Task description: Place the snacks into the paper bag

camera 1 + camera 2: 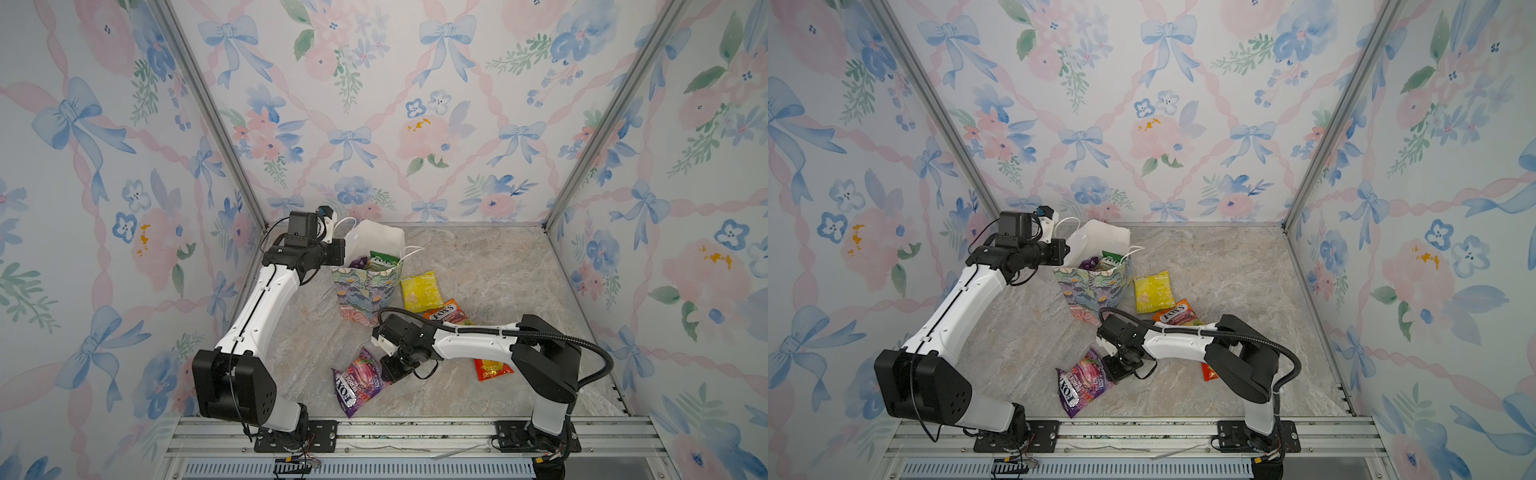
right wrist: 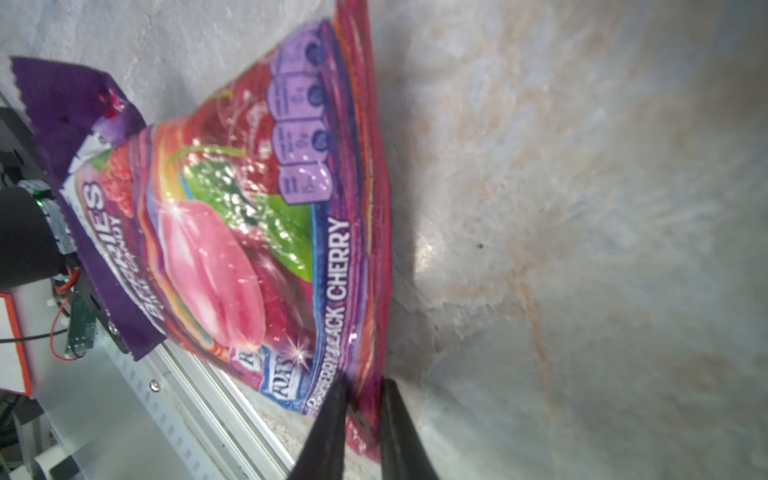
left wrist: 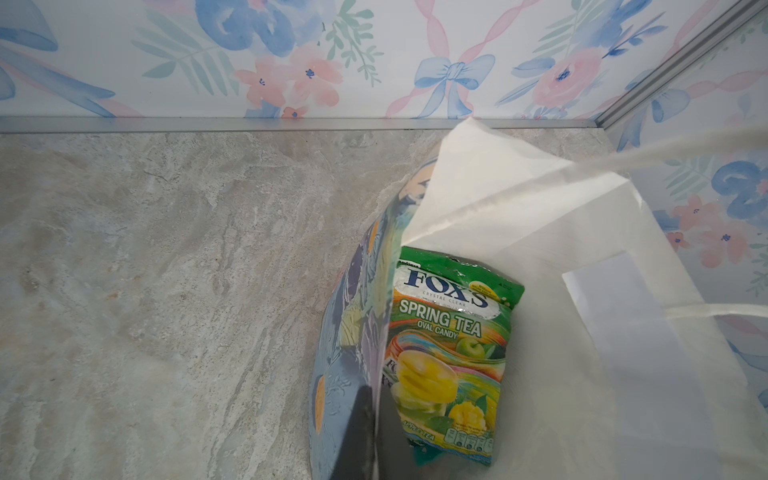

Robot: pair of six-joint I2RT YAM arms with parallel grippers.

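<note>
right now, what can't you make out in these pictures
- How many snacks sit in the paper bag: in both top views its front wall hides all but a green packet and a purple packet's top.
- Red-yellow packet: right arm hides part, top views.
- Left gripper: blurred, cut by left wrist view's edge.

Our flower-printed paper gift bag stands upright and open, holding a green FOX'S candy packet and a dark purple packet. Beside it we see a yellow plastic packet and an orange FOX'S packet; a red-yellow packet and a purple berries packet lie apart.
</note>
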